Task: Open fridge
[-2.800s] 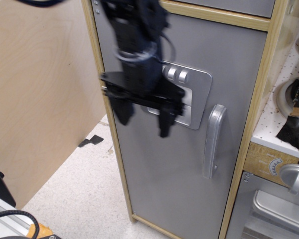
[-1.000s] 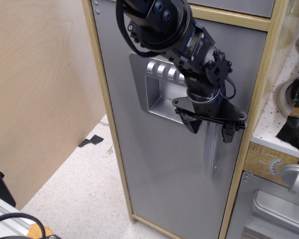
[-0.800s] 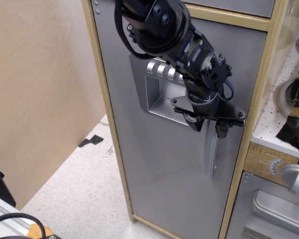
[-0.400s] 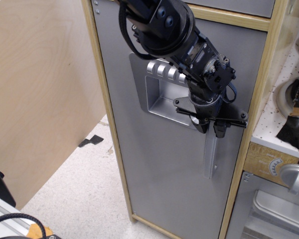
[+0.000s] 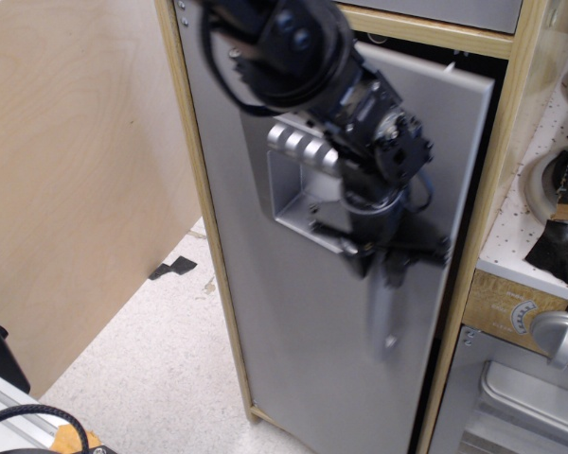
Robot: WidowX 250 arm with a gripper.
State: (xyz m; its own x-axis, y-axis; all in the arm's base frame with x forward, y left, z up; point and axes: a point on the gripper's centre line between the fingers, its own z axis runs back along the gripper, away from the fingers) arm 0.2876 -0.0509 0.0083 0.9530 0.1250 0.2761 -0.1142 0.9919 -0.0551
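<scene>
Looking at the scene, we see the fridge [image 5: 293, 312], a tall wooden cabinet with a flat grey door, filling the middle. Its door stands partly ajar, the right edge swung out from the wooden frame with a dark gap beside it. Our black gripper [image 5: 383, 265] reaches down from the top, its fingers [image 5: 358, 261] closed around the upper part of the silver bar handle [image 5: 382, 317]. Just left sits the recessed dispenser panel [image 5: 298, 194]. A grey oven [image 5: 521, 397] shows at lower right.

No writing, labels, brands or numbers can be read anywhere; the oven dial's markings are too small.
</scene>
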